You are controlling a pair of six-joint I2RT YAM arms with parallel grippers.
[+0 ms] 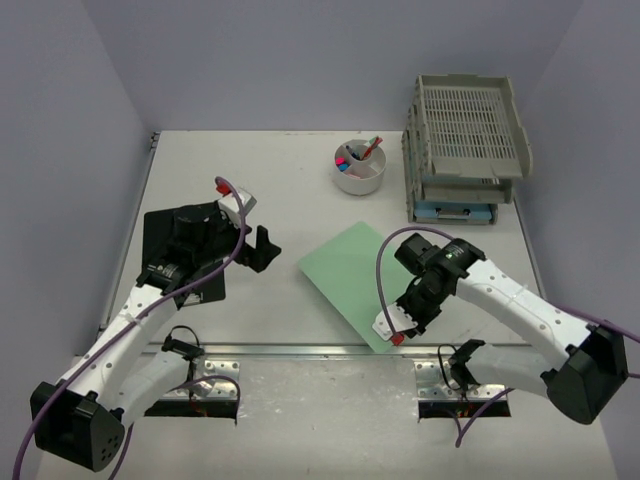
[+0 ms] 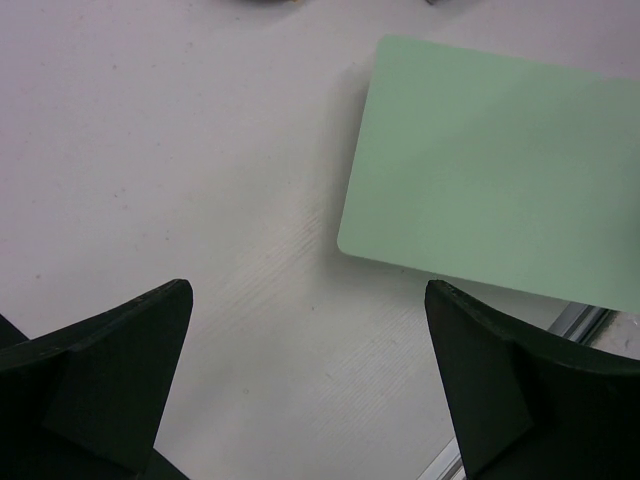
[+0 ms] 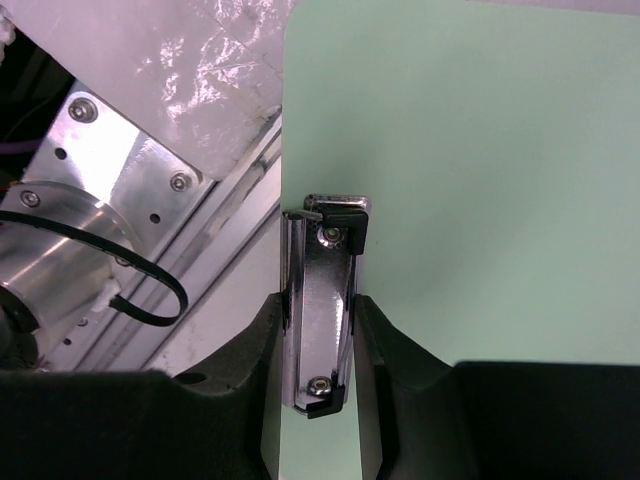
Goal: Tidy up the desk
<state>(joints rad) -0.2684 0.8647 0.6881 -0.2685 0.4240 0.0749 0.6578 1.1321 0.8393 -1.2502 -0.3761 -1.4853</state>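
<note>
Across the middle of the top view lies the desk (image 1: 300, 200), a white tabletop with a metal rail (image 1: 300, 350) along its bottom edge and pale lilac walls (image 1: 300, 60) on the other three sides. A pale green board (image 1: 350, 270) is held up off the tabletop, slanted over its centre, its lowest corner reaching the rail. The right gripper (image 3: 322, 310) sits over that lower right part, fingers drawn narrow and pinching a shiny metal clip (image 3: 325, 260) on the board's edge; in the right wrist view the rail and an arm base lie just left of the clip. The left gripper (image 2: 308, 295) is at centre left, near the board but apart from it, fingers spread wide over bare tabletop with nothing between them. A black flat sheet (image 1: 157, 232) lies under the left arm at the left, and the arm covers much of it. At the upper right stands a stack of grey slotted trays (image 1: 465, 130), with something pale blue (image 1: 450, 212) showing in the lowest one; most of what the trays contain is hidden. Just left of the stack is a round white cup (image 1: 358, 180) holding a red pen (image 1: 370, 148) and small red and blue pieces too small to make out. The right arm hides the board's lower right edge in the top view.
</note>
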